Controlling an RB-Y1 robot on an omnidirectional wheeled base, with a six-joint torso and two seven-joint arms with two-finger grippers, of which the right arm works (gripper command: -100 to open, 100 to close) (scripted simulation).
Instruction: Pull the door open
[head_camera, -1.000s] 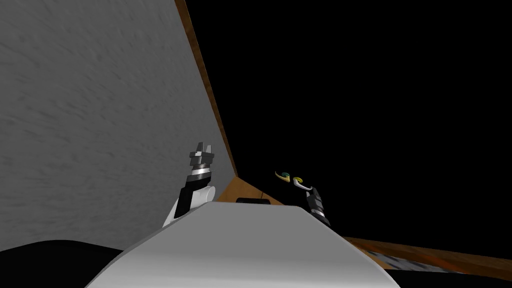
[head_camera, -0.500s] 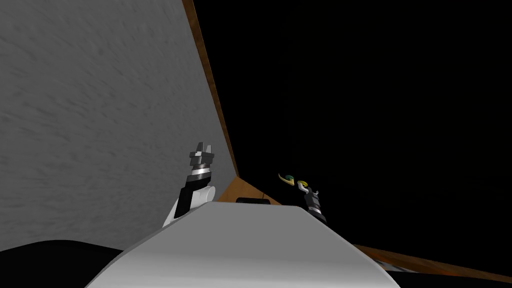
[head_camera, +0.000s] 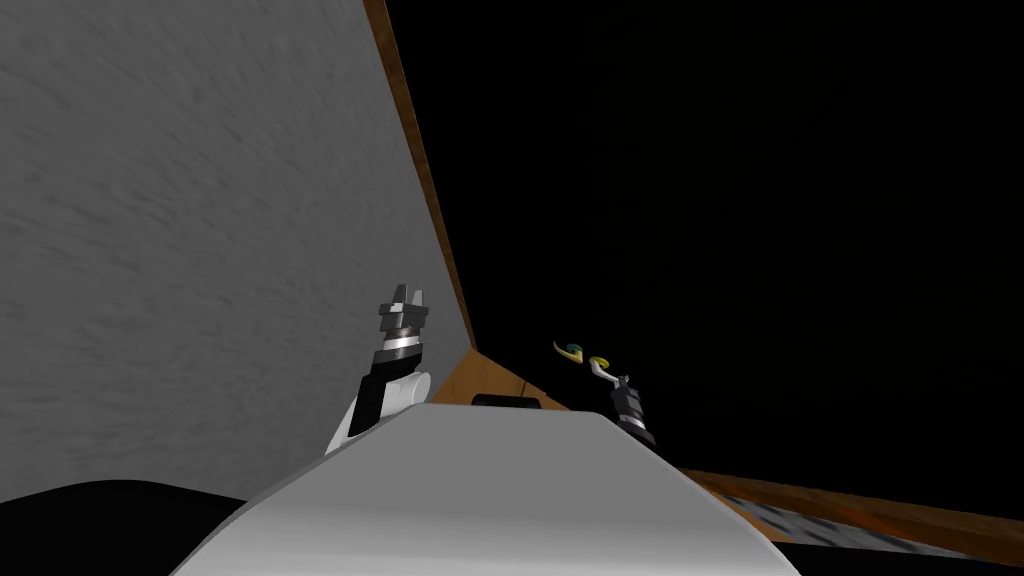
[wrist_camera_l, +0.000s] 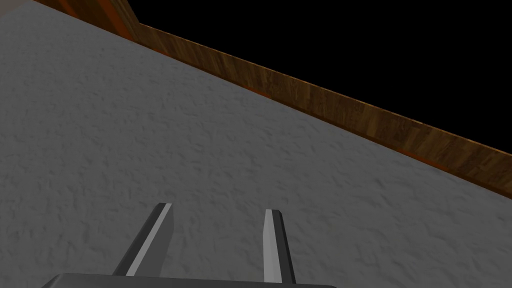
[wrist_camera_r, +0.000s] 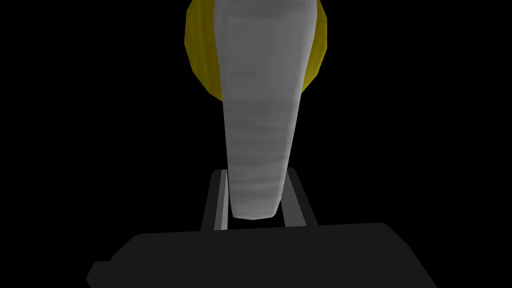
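A grey textured wall (head_camera: 200, 250) with wooden trim (head_camera: 420, 200) bordered a black area (head_camera: 750, 200). There the right tool (wrist_camera_r: 255, 175) pinched the grey door lever (wrist_camera_r: 260, 115), whose length ran straight ahead; the left tool (wrist_camera_l: 217, 208) hung parted, empty, beside the wall.

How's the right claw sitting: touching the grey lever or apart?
Touching: right wrist view shows the right claw shut on the grey lever, fingers pressing its sides.
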